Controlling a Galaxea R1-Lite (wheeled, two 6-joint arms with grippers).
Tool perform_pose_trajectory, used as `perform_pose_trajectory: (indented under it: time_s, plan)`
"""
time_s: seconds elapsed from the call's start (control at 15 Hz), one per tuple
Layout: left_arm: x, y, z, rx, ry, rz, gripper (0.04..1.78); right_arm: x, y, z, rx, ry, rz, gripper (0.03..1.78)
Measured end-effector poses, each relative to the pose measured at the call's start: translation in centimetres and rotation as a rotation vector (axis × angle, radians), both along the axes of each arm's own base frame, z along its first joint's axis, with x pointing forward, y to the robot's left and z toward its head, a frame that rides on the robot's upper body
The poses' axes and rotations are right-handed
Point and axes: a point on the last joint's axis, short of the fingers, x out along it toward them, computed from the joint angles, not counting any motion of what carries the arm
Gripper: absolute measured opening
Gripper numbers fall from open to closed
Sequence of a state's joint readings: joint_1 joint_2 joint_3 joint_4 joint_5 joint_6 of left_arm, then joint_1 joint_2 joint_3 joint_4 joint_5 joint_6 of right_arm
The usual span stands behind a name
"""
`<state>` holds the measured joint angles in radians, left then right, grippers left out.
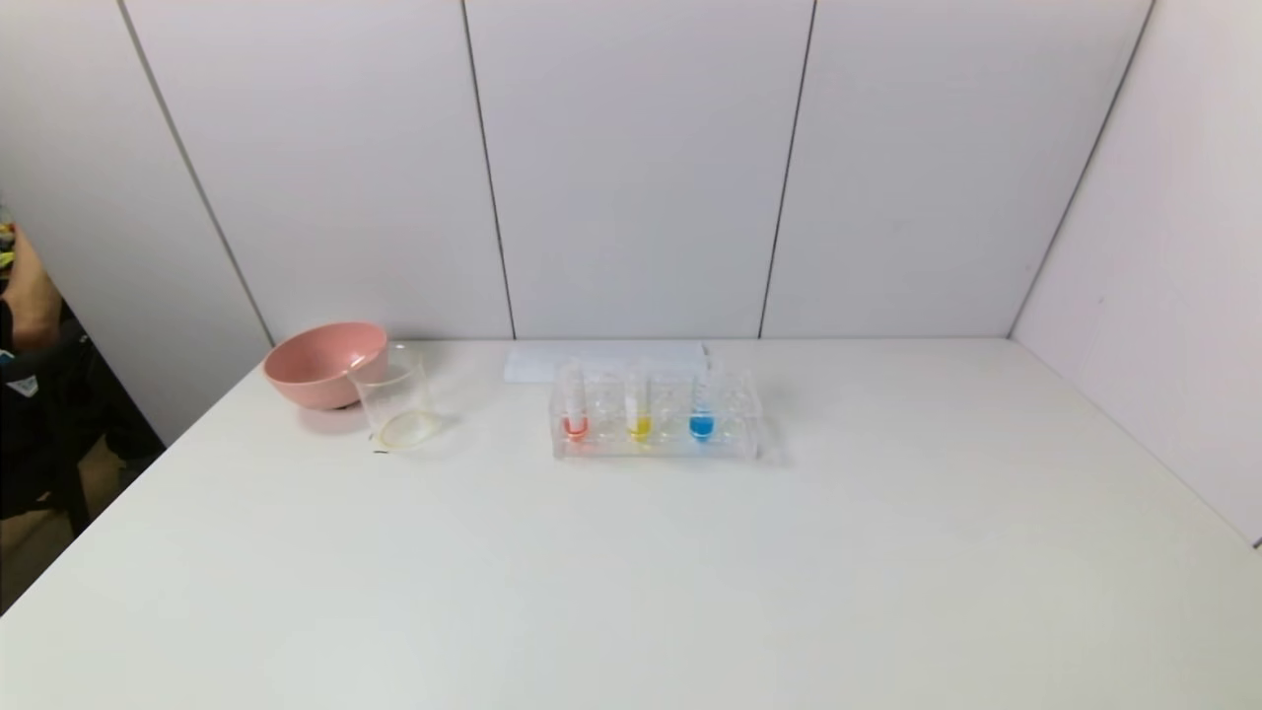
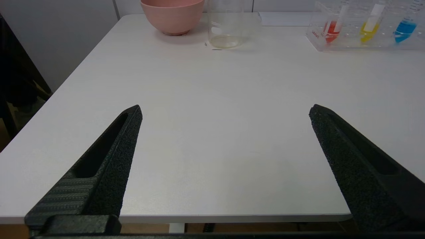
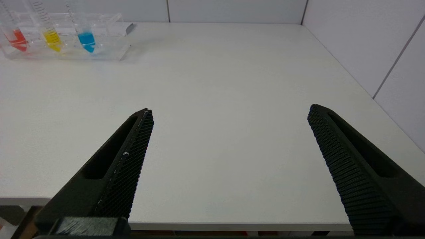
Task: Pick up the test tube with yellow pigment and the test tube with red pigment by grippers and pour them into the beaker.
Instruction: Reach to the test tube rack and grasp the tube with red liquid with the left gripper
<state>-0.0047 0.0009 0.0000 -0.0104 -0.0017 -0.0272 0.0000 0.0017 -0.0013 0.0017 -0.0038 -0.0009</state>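
Observation:
A clear rack (image 1: 730, 446) stands at the middle of the table's far half. In it the test tube with red pigment (image 1: 574, 406) is leftmost, the test tube with yellow pigment (image 1: 639, 406) stands beside it, and a blue-liquid tube (image 1: 701, 404) is to their right. The beaker (image 1: 394, 399) stands upright left of the rack. Neither gripper shows in the head view. At the table's near edge, my left gripper (image 2: 225, 111) and my right gripper (image 3: 230, 111) both stand open with nothing between their fingers, far from the red tube (image 2: 332, 26) (image 3: 15, 35), the yellow tube (image 2: 370, 26) (image 3: 49, 33) and the beaker (image 2: 225, 25).
A pink bowl (image 1: 325, 363) sits just behind and left of the beaker, close to the table's left edge. A flat white sheet (image 1: 601, 360) lies behind the rack. White wall panels close off the back and right. A person's arm (image 1: 30, 301) shows at the far left.

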Motion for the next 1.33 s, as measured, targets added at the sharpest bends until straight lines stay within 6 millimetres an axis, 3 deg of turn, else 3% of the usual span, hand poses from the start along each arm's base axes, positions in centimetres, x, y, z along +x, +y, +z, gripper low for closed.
perform_pose_trajectory:
  time_s: [1.33]
  plan:
    - [0.0,0.0,0.0,0.0,0.0,0.0,1.76,0.0,0.0,0.01,0.0,0.0,0.0,1.7]
